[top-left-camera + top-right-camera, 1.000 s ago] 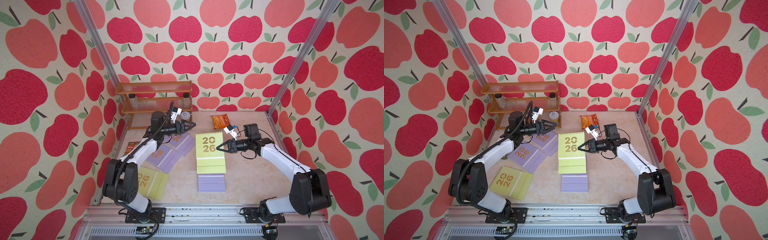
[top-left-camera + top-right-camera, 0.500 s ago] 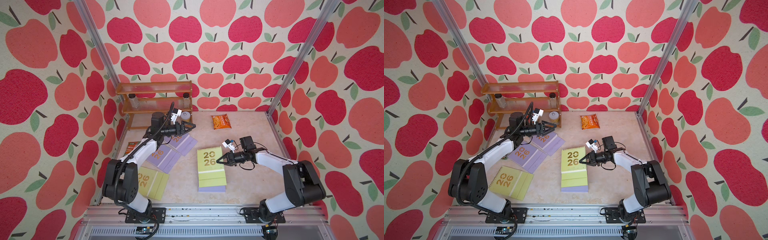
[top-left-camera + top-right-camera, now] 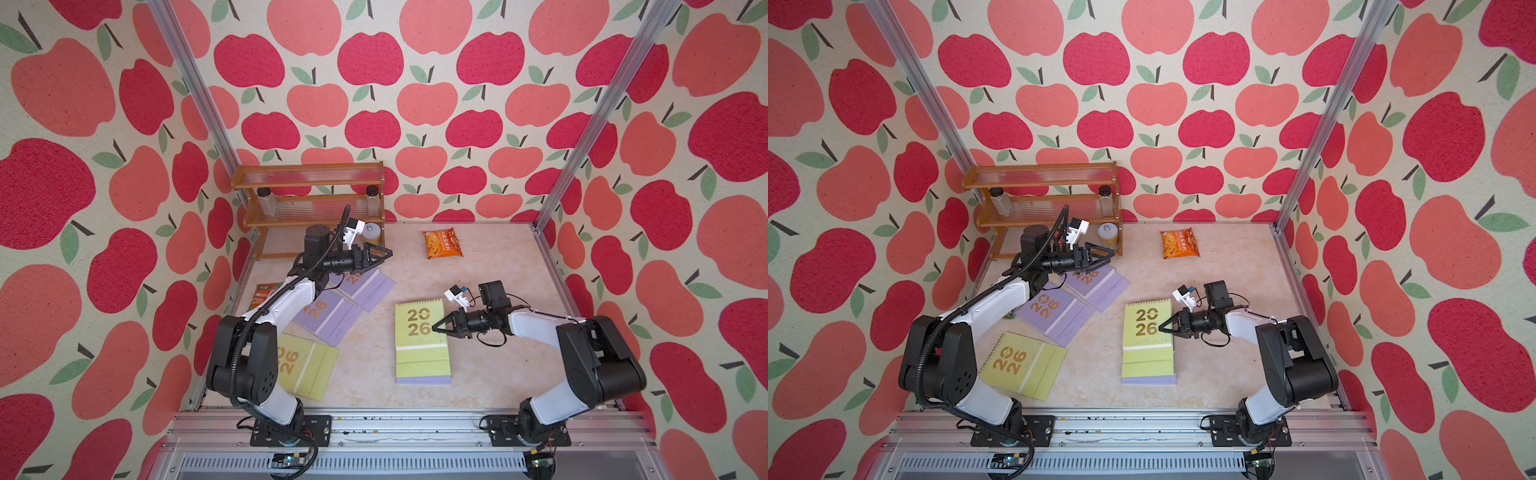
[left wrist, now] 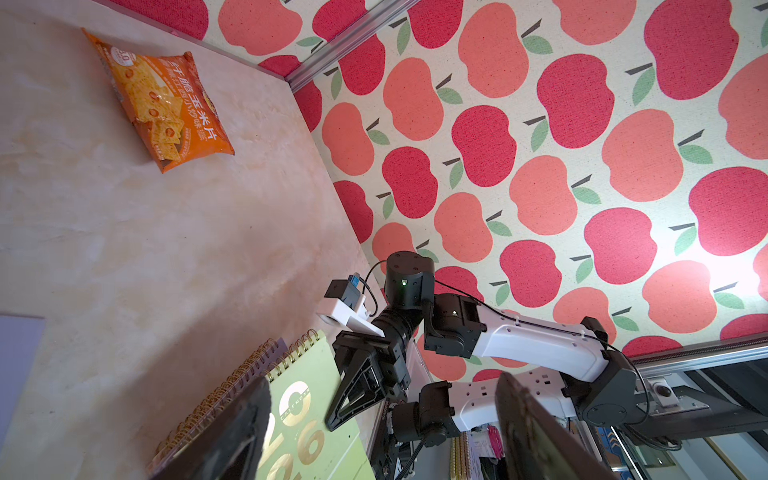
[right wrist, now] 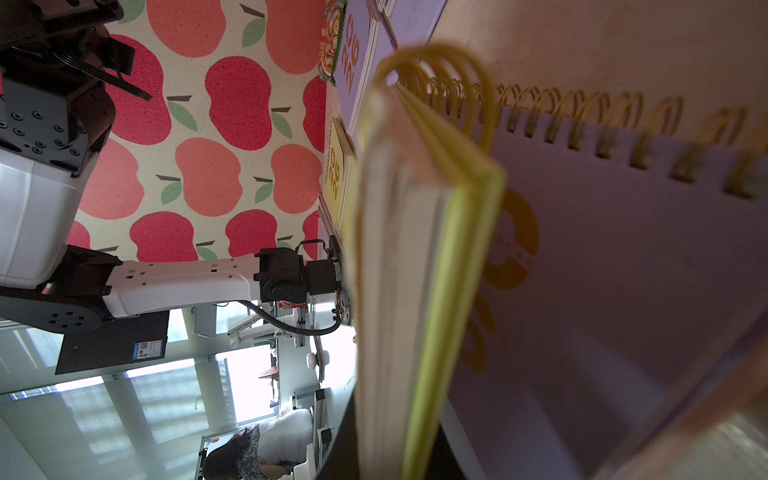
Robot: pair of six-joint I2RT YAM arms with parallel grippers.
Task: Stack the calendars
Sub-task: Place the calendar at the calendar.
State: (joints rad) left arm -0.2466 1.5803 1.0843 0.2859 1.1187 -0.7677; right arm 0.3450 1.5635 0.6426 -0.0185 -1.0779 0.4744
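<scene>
Yellow-green calendar (image 3: 417, 332) — edge between right jaws

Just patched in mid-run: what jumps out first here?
Apple-print walls grab the eye first. Mid-table, the right tool pinches a yellow-green calendar over a lavender calendar. The left tool hovers open by the wooden rack.
</scene>
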